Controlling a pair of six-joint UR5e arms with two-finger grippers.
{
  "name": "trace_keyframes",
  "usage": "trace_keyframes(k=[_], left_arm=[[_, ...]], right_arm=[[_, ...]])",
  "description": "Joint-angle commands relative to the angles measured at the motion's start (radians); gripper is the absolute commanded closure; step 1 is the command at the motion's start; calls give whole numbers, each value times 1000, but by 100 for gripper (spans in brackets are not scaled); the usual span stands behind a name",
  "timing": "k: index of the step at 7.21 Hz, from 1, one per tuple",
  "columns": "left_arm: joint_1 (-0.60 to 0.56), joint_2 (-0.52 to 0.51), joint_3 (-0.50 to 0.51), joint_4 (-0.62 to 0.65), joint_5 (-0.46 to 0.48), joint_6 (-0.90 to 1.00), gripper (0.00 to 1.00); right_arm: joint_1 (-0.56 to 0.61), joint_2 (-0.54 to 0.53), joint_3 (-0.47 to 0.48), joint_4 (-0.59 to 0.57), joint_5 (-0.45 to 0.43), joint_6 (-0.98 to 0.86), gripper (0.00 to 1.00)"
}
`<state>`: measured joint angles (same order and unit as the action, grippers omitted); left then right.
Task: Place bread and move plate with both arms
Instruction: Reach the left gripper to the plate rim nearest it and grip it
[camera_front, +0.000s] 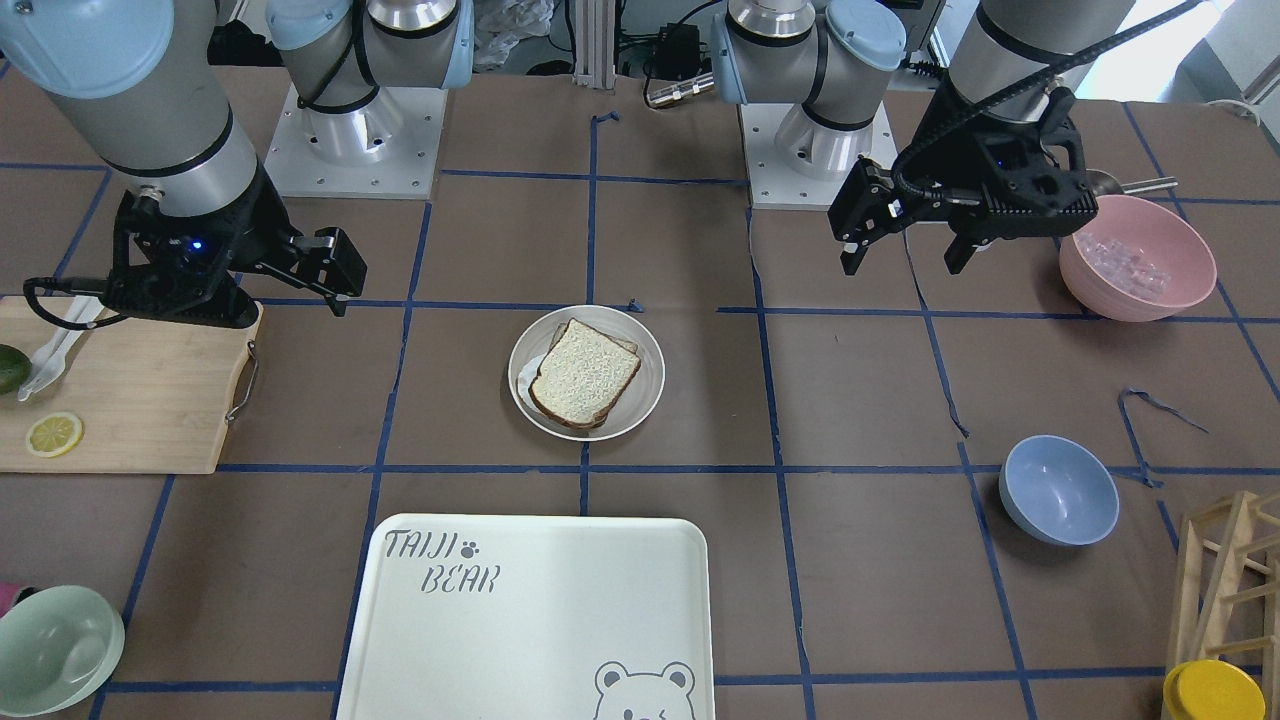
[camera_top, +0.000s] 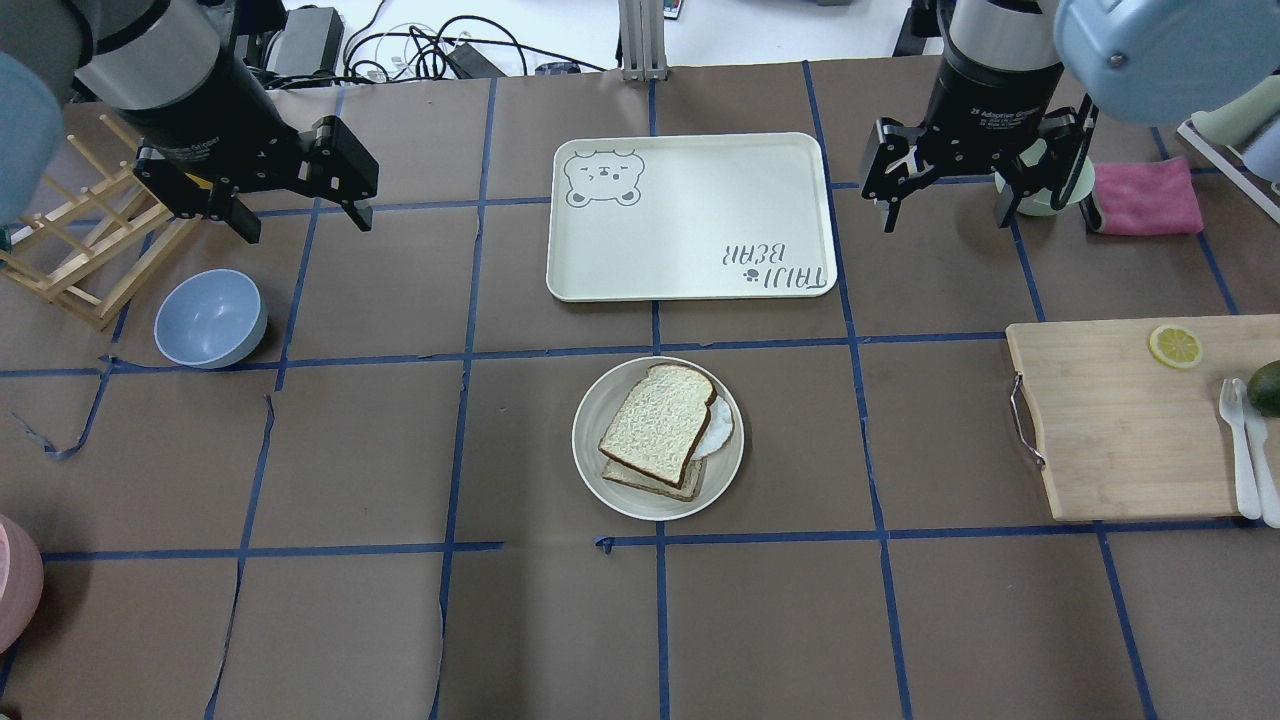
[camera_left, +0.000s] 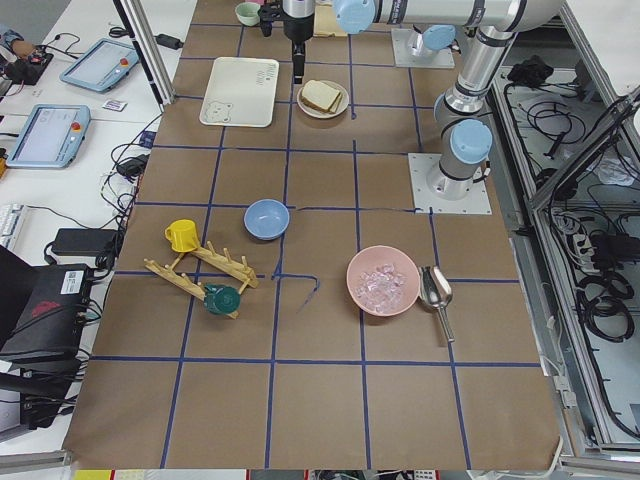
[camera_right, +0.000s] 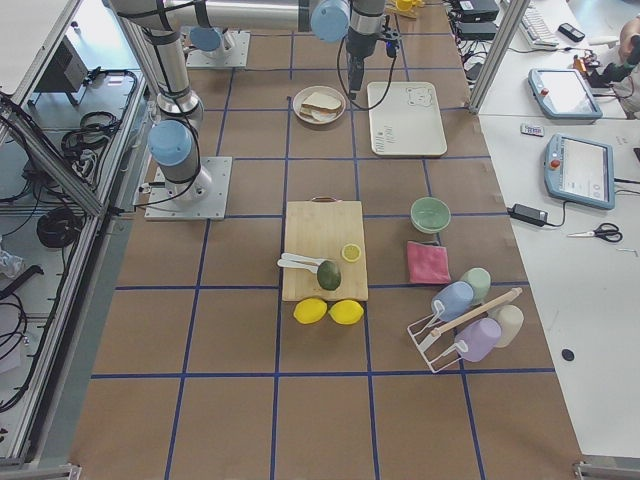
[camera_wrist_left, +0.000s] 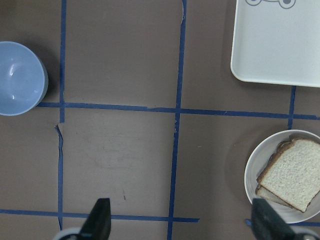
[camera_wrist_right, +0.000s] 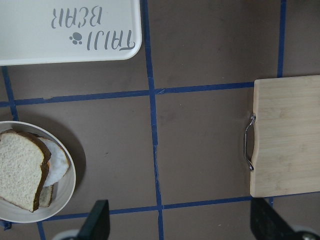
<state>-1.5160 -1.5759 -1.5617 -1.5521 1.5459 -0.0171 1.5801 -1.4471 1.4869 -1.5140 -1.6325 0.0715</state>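
A: Left jaws first: spread wide with nothing between them, hanging off the left arm (camera_top: 165, 70) above bare bench (camera_top: 350, 450).

B: And the right jaws?

A: Same there. They're parted and empty, pointing down from the right arm (camera_top: 1150, 50), between the bear-printed tray (camera_top: 690, 215) and a pink cloth (camera_top: 1145, 195).

B: So neither one is touching anything?

A: No, both are up in the air, well apart from the food.

B: Where's the bread?

A: The bread (camera_top: 658, 420), pale crumb and dark crust, lies flat on top of a tanner slice (camera_top: 668, 482), turned a little so the lower one shows at the edge. Something flat and white (camera_top: 718, 428) sticks out from between them.

B: And the plate?

A: The plate (camera_top: 610, 395) sits mid-bench under that stack, on the robot's side of the tray, near it but not touching.

B: What's out on the wings?

A: A blue bowl (camera_top: 210, 318) sits near the left jaws, beside a wooden rack (camera_top: 70, 240). On the right there's a cutting board (camera_top: 1120, 420) with a lemon slice (camera_top: 1175, 346) on it.
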Motion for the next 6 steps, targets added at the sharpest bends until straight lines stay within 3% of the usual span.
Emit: trace_keyframes(k=[1,3,6], left_arm=[[-19,-41,-64,9,-6,-7,0],[-143,-93,-185,163,-6,-65,0],[-268,-119,-471,459,-56,-374,1]], right_arm=[[0,-6,0,-2,6,-9,0],[-3,-10,0,-2,11,-12,0],[-5,-21,0,3,11,-7,0]])
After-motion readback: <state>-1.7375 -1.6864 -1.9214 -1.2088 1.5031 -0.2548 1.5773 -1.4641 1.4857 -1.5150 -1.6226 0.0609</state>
